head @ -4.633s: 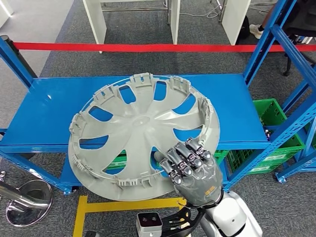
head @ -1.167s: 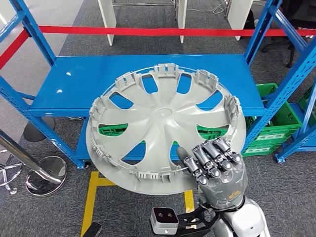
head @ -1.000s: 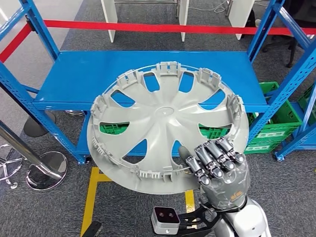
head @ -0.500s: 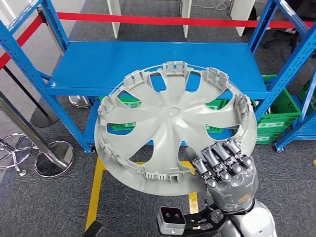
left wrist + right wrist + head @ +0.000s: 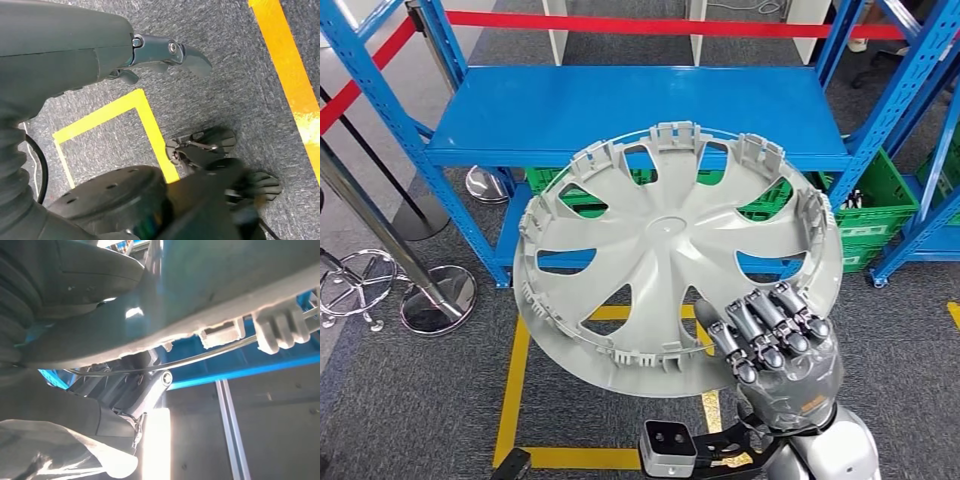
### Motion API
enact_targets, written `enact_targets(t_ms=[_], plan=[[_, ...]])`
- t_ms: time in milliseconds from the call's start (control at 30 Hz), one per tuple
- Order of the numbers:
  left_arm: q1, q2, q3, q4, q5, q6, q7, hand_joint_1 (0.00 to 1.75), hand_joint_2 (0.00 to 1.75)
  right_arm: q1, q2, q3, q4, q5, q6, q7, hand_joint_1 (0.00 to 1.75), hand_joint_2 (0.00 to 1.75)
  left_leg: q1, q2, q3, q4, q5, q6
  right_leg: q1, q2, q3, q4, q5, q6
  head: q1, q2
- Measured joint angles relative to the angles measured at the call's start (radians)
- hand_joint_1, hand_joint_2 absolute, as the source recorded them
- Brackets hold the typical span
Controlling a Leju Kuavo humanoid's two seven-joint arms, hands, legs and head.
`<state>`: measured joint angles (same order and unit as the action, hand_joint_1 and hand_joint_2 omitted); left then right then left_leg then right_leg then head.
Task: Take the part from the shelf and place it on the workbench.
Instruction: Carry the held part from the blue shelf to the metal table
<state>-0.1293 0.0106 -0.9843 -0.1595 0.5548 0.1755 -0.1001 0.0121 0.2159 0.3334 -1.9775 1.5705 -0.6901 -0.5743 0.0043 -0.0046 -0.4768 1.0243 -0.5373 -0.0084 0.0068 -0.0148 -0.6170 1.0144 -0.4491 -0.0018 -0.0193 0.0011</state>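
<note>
The part is a large grey hubcap (image 5: 660,250), inner side up, held tilted in the air over the carpet in front of the blue shelf (image 5: 546,110). My right hand (image 5: 780,350) grips its near rim, fingers curled over the edge and thumb against a spoke. In the right wrist view the hubcap's rim and clips (image 5: 264,325) run close above the fingers (image 5: 124,390). My left hand (image 5: 75,45) hangs over the floor with a finger held straight and nothing in it.
Green crates (image 5: 882,200) stand under the shelf at the right. A red barrier tape (image 5: 637,22) runs behind the shelf, with white table legs (image 5: 560,25) beyond. A stanchion base (image 5: 437,300) stands at the left. Yellow floor tape (image 5: 516,380) marks the carpet below the hubcap.
The whole scene has shifted: the camera has drawn back from the shelf. The hubcap, earlier over the shelf board, now hangs over the floor, still gripped by my right hand.
</note>
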Motion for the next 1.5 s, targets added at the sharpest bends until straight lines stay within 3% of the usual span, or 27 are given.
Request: enact_targets(t_ms=[67,133,167,233,267,300,367,433,500,533,600,633,700,767,800,867,933,1000,1100,1133,1200,1267,1300,1333,1400,1433,1500], plan=[[0.0,0.003,-0.002,0.0,-0.001,-0.001,0.009,0.0,1.75,-0.001,0.007,-0.004,-0.001,0.0,0.0,-0.006,1.75,1.75,-0.005,0.0,0.007,-0.034,-0.008,0.011,-0.002,-0.001,-0.012,0.001,0.018,0.013,0.001,0.0],[-0.001,0.005,-0.005,0.0,-0.001,-0.005,0.015,0.0,1.75,-0.002,0.011,-0.011,0.0,0.0,0.0,-0.01,1.75,1.75,-0.005,0.003,-0.014,-0.039,0.013,0.027,-0.006,0.004,-0.028,0.014,-0.002,0.025,0.001,0.0],[-0.002,0.007,-0.006,0.0,0.0,-0.006,0.016,0.0,1.75,-0.002,0.012,-0.015,0.0,0.0,0.0,-0.01,1.75,1.75,-0.003,0.005,-0.027,-0.041,0.026,0.035,-0.007,0.007,-0.041,0.042,-0.038,0.03,0.002,0.0],[-0.005,0.011,-0.006,0.0,0.0,-0.007,0.017,0.0,1.75,-0.002,0.013,-0.022,0.0,0.0,0.0,-0.011,1.75,1.75,-0.004,0.006,-0.057,-0.041,0.051,0.045,-0.009,0.011,-0.074,0.155,-0.139,0.037,0.005,0.0],[-0.005,0.013,-0.007,0.0,0.0,-0.007,0.017,0.0,1.75,-0.001,0.013,-0.024,0.0,0.0,0.0,-0.011,1.75,1.75,-0.005,0.006,-0.073,-0.04,0.064,0.046,-0.01,0.011,-0.087,0.222,-0.172,0.039,0.006,0.0],[-0.006,0.014,-0.007,0.0,0.0,-0.007,0.017,0.0,1.75,0.0,0.013,-0.027,0.0,0.0,0.0,-0.011,1.75,1.75,-0.006,0.007,-0.09,-0.039,0.076,0.045,-0.01,0.012,-0.09,0.273,-0.18,0.041,0.006,0.0],[-0.006,0.014,-0.007,0.0,0.0,-0.007,0.017,0.0,1.75,0.001,0.013,-0.032,0.0,0.0,0.0,-0.011,1.75,1.75,-0.007,0.007,-0.121,-0.036,0.099,0.043,-0.009,0.012,-0.051,0.281,-0.134,0.039,0.006,0.0],[-0.006,0.014,-0.008,0.0,0.0,-0.008,0.017,0.0,1.75,0.001,0.014,-0.036,0.0,0.0,0.0,-0.011,1.75,1.75,-0.009,0.007,-0.146,-0.033,0.12,0.038,-0.009,0.012,0.051,0.158,-0.09,0.033,0.006,0.0],[-0.005,0.013,-0.008,0.0,0.0,-0.006,0.016,0.0,1.75,0.001,0.018,-0.038,0.0,0.0,0.0,-0.011,1.75,1.75,-0.011,0.006,-0.163,-0.029,0.141,0.029,-0.007,0.013,0.158,0.001,-0.104,0.026,0.006,0.0],[-0.005,0.012,-0.008,0.0,0.0,-0.004,0.016,0.0,1.75,0.002,0.019,-0.039,0.0,0.0,0.0,-0.011,1.75,1.75,-0.011,0.006,-0.17,-0.029,0.152,0.025,-0.005,0.014,0.186,-0.045,-0.116,0.023,0.005,0.0],[-0.003,0.01,-0.009,0.0,-0.001,0.0,0.016,0.0,1.75,0.007,0.02,-0.041,0.0,0.0,0.0,-0.011,1.75,1.75,-0.009,0.006,-0.184,-0.034,0.169,0.013,-0.004,0.014,0.186,-0.07,-0.109,0.015,0.004,0.0],[-0.001,0.009,-0.01,0.0,-0.001,0.003,0.015,0.0,1.75,0.011,0.02,-0.043,-0.001,0.0,0.0,-0.011,1.75,1.75,-0.008,0.006,-0.191,-0.027,0.156,0.007,-0.005,0.012,0.176,-0.071,-0.098,0.007,0.003,0.0],[0.003,0.004,-0.012,0.0,-0.001,0.012,0.011,0.0,1.75,0.021,0.02,-0.045,-0.003,0.0,0.0,-0.01,1.75,1.75,-0.004,0.005,-0.213,0.043,0.077,-0.003,-0.008,0.008,0.157,-0.07,-0.076,-0.007,-0.001,0.0],[0.005,-0.003,-0.015,0.0,-0.001,0.018,0.007,0.0,1.75,0.031,0.02,-0.045,-0.007,0.0,0.0,-0.009,1.75,1.75,-0.001,0.005,-0.24,0.178,-0.013,-0.01,-0.005,0.004,0.129,-0.058,-0.064,-0.014,-0.005,0.0],[0.005,-0.007,-0.016,0.0,-0.001,0.02,0.006,0.0,1.75,0.035,0.02,-0.045,-0.008,0.0,0.0,-0.009,1.75,1.75,0.0,0.006,-0.244,0.232,-0.03,-0.012,-0.005,0.003,0.114,-0.05,-0.059,-0.014,-0.004,0.0],[0.005,-0.012,-0.017,0.0,-0.001,0.024,0.006,0.0,1.75,0.042,0.02,-0.044,-0.009,0.0,0.0,-0.009,1.75,1.75,0.002,0.006,-0.212,0.247,-0.007,-0.013,-0.004,0.002,0.085,-0.03,-0.052,-0.014,-0.004,0.0],[0.006,-0.015,-0.018,0.0,-0.001,0.026,0.006,0.0,1.75,0.047,0.02,-0.042,-0.009,0.0,0.0,-0.009,1.75,1.75,0.004,0.005,-0.131,0.14,0.032,-0.01,-0.004,0.002,0.06,-0.009,-0.05,-0.012,-0.005,0.0],[0.006,-0.017,-0.018,0.0,-0.002,0.028,0.006,0.0,1.75,0.049,0.02,-0.042,-0.011,0.0,0.0,-0.009,1.75,1.75,0.0,0.003,-0.072,0.037,0.036,-0.003,-0.003,0.002,0.042,0.006,-0.044,-0.004,-0.004,0.0],[0.009,-0.019,-0.02,0.0,-0.002,0.029,0.006,0.0,1.75,0.051,0.02,-0.041,-0.014,0.0,0.0,-0.009,1.75,1.75,-0.004,0.002,-0.065,-0.002,0.04,0.015,-0.006,0.003,0.025,0.009,-0.026,0.016,-0.004,0.0],[0.009,-0.02,-0.021,0.0,-0.002,0.029,0.006,0.0,1.75,0.051,0.02,-0.041,-0.014,0.0,0.0,-0.009,1.75,1.75,-0.003,0.004,-0.068,-0.01,0.048,0.022,-0.007,0.004,0.018,0.013,-0.035,0.021,-0.004,0.0],[0.007,-0.023,-0.022,0.0,-0.002,0.029,0.007,0.0,1.75,0.052,0.019,-0.041,-0.016,0.0,0.0,-0.009,1.75,1.75,0.001,0.006,-0.08,-0.026,0.064,0.036,-0.008,0.009,-0.01,0.068,-0.097,0.029,-0.002,0.0],[0.005,-0.023,-0.022,0.0,-0.002,0.029,0.007,0.0,1.75,0.054,0.018,-0.042,-0.017,0.0,0.0,-0.009,1.75,1.75,-0.001,0.007,-0.101,-0.025,0.079,0.042,-0.009,0.012,-0.041,0.187,-0.18,0.035,0.001,0.0],[0.005,-0.023,-0.022,0.0,-0.002,0.029,0.007,0.0,1.75,0.055,0.017,-0.042,-0.017,0.0,0.0,-0.009,1.75,1.75,-0.002,0.008,-0.112,-0.024,0.087,0.043,-0.01,0.012,-0.048,0.242,-0.199,0.037,0.002,0.0],[0.005,-0.024,-0.022,0.0,-0.002,0.029,0.007,0.0,1.75,0.056,0.017,-0.042,-0.017,0.0,0.0,-0.009,1.75,1.75,-0.002,0.009,-0.123,-0.021,0.095,0.042,-0.01,0.012,-0.046,0.272,-0.195,0.039,0.002,0.0],[0.005,-0.025,-0.022,0.0,-0.001,0.029,0.007,0.0,1.75,0.056,0.015,-0.042,-0.017,0.0,0.0,-0.009,1.75,1.75,-0.002,0.009,-0.147,-0.013,0.111,0.039,-0.01,0.012,0.004,0.238,-0.134,0.039,0.002,0.0],[0.005,-0.026,-0.022,0.0,-0.001,0.028,0.007,0.0,1.75,0.056,0.015,-0.042,-0.017,0.0,0.0,-0.009,1.75,1.75,-0.002,0.009,-0.159,-0.009,0.118,0.036,-0.01,0.012,0.048,0.178,-0.11,0.038,0.002,0.0],[0.005,-0.026,-0.022,0.0,-0.001,0.027,0.007,0.0,1.75,0.055,0.015,-0.041,-0.017,0.0,0.0,-0.009,1.75,1.75,-0.004,0.008,-0.178,-0.002,0.135,0.027,-0.008,0.013,0.142,0.035,-0.108,0.032,0.002,0.0]])
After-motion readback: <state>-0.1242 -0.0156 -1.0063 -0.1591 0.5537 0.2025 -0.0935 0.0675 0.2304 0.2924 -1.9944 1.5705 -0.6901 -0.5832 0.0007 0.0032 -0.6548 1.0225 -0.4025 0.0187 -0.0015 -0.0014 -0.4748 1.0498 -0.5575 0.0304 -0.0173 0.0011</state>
